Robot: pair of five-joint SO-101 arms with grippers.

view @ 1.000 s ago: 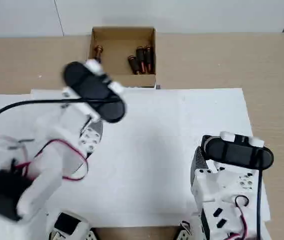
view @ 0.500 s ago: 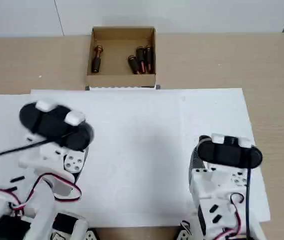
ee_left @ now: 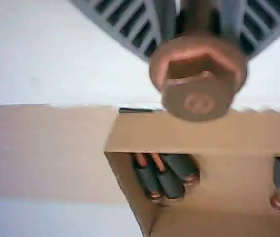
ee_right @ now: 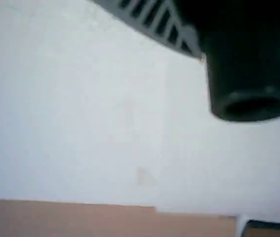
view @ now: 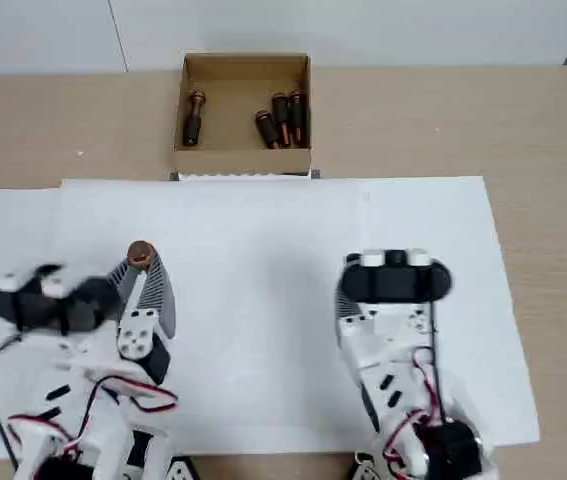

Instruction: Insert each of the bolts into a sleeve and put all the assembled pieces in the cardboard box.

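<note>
Over the white paper sheet (view: 283, 300), the left gripper (view: 143, 272) is pinched onto a copper bolt (ee_left: 197, 81), with the hex head protruding past the fingertips toward the cardboard box (view: 246, 160). The right gripper (ee_right: 219, 24) is clamped on a black sleeve (ee_right: 251, 74), whose open bore faces outward. The two grippers are well apart. Four assembled pieces (view: 281, 118) already lie in the box. The step in hand appears to be mating bolt and sleeve. Hazard: the bolt shank sits between the jaws and its free end is hidden, so the head, not the shank, may meet the bore. Hazard: any tilt between the shank and bore axes would likely jam the bolt at the sleeve rim. Hazard: push force against a smooth round shank could slide the bolt within the grip, or drop it onto the sheet.
</note>
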